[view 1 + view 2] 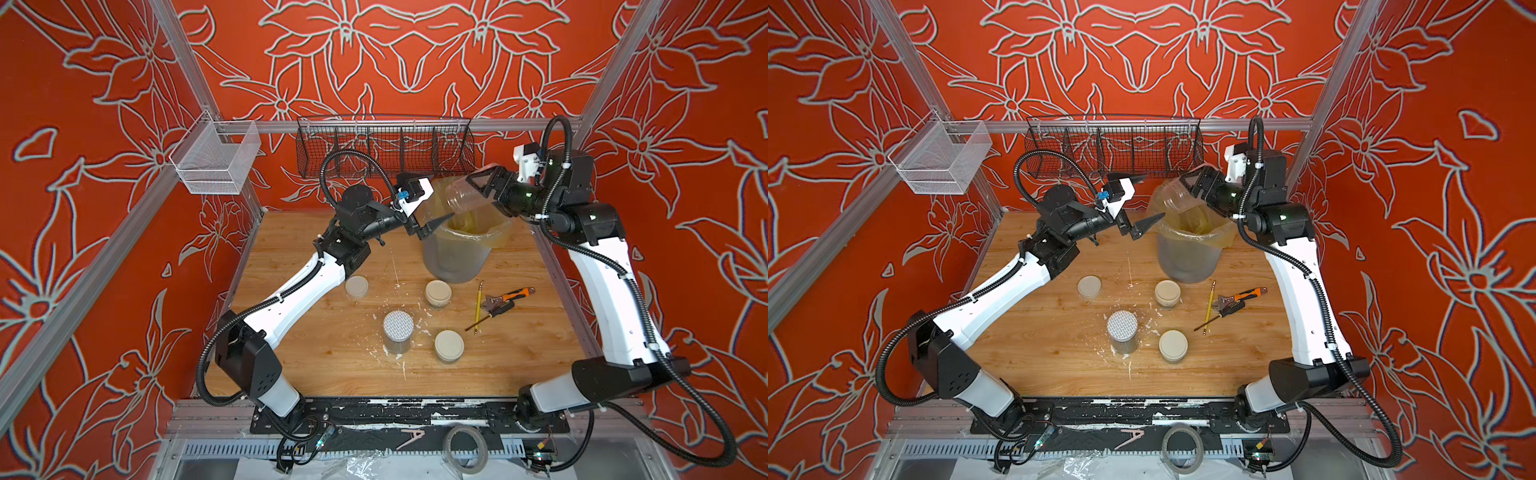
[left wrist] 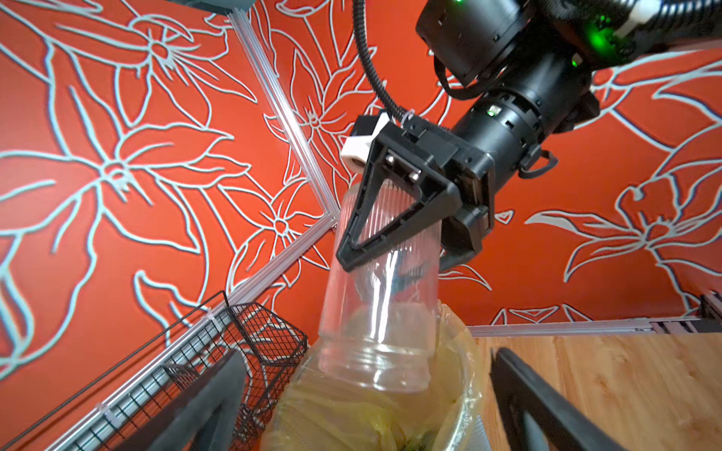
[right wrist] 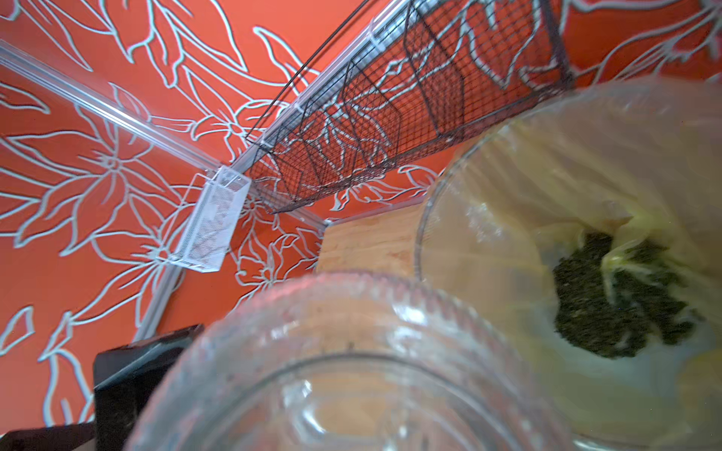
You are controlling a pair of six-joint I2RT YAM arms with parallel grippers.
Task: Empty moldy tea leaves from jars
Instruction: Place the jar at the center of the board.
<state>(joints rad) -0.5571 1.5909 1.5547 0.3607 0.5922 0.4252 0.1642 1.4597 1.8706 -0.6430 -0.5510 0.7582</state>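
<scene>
We're mid-dump: our right gripper (image 1: 481, 190) clamps the uncapped jar (image 1: 460, 196) tipped mouth-down over the lined bin (image 1: 453, 259) where the tea leaves (image 3: 609, 308) lie, our left gripper (image 1: 1147, 198) spread empty beside it; next we should hand the jar over to the left gripper.

A lidless jar (image 1: 461, 197), clear and ribbed with a threaded neck, hangs tilted mouth-down over the bin (image 1: 455, 266) near the table's (image 1: 311, 353) rear edge. It looks almost empty, with a few dark bits inside. The tea leaves (image 3: 609, 308) lie as a dark green crumbly heap at the bin's bottom. A loose cream lid (image 1: 356, 286) lies flat toward the left edge. Three closed jars stand upright mid-table. The tall dotted jar (image 1: 398, 337) shows greyish matter through its wall. The front squat jar (image 1: 449, 345) stands just beside it, and the rear squat jar (image 1: 438, 293) is nearer the bin.
</scene>
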